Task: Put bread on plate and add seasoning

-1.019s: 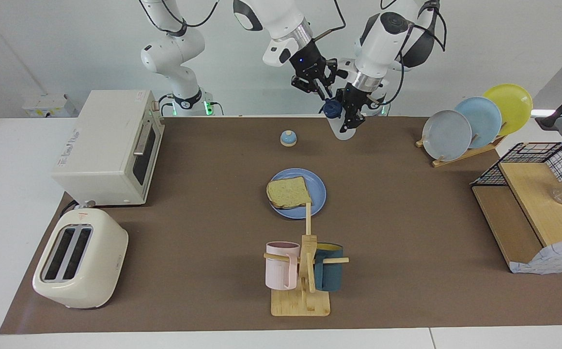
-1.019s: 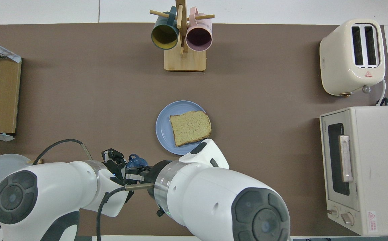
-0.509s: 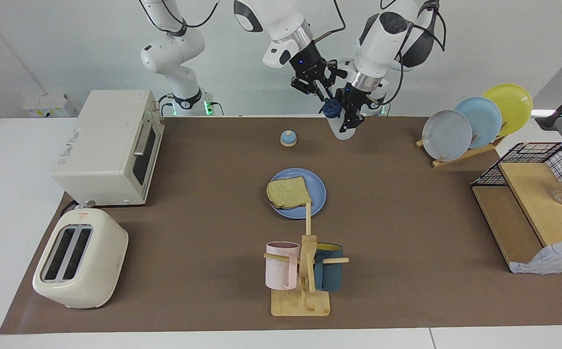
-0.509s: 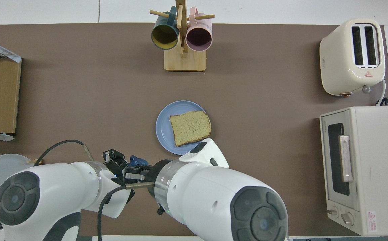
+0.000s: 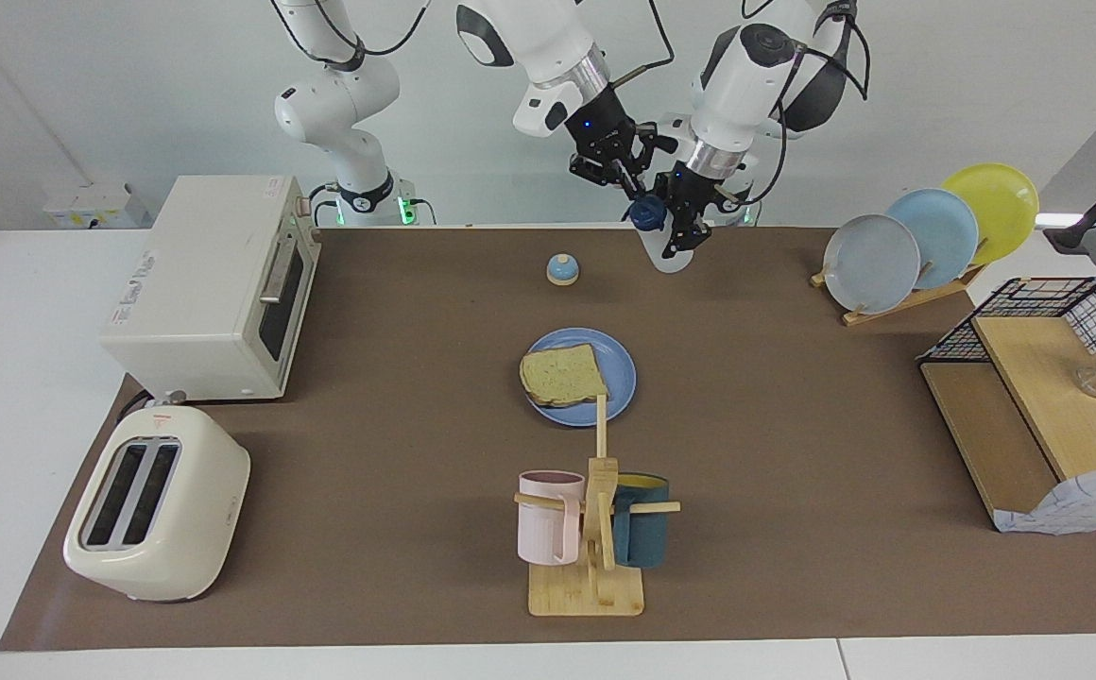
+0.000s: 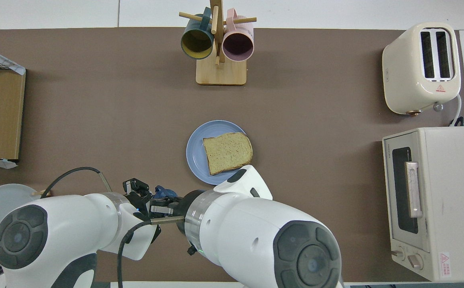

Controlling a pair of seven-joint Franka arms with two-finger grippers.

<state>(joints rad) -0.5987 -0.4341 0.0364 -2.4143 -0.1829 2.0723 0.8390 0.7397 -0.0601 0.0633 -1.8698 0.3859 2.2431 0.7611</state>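
Observation:
The bread (image 5: pixel 562 374) lies flat on the blue plate (image 5: pixel 622 378) in the middle of the table, its slice (image 6: pixel 228 152) covering the half of the plate (image 6: pixel 195 154) toward the right arm's end. My left gripper (image 5: pixel 683 231) is shut on the seasoning bottle (image 5: pixel 666 253) and holds it tilted over the table's strip by the robots. The bottle's dark blue cap (image 5: pixel 643 210) points up toward my right gripper (image 5: pixel 625 179), which hangs just above and beside it. In the overhead view both arms cover the bottle, and only the cap (image 6: pixel 164 193) shows.
A small blue-topped bell (image 5: pixel 562 269) sits between the plate and the robots. An oven (image 5: pixel 217 283) and a toaster (image 5: pixel 156 505) stand at the right arm's end. A mug tree (image 5: pixel 595 529) is farther out than the plate. A plate rack (image 5: pixel 926 236) and a wire shelf (image 5: pixel 1039 378) stand at the left arm's end.
The left gripper has held the bottle still, and the right gripper has closed a little. Bread and plate have not moved.

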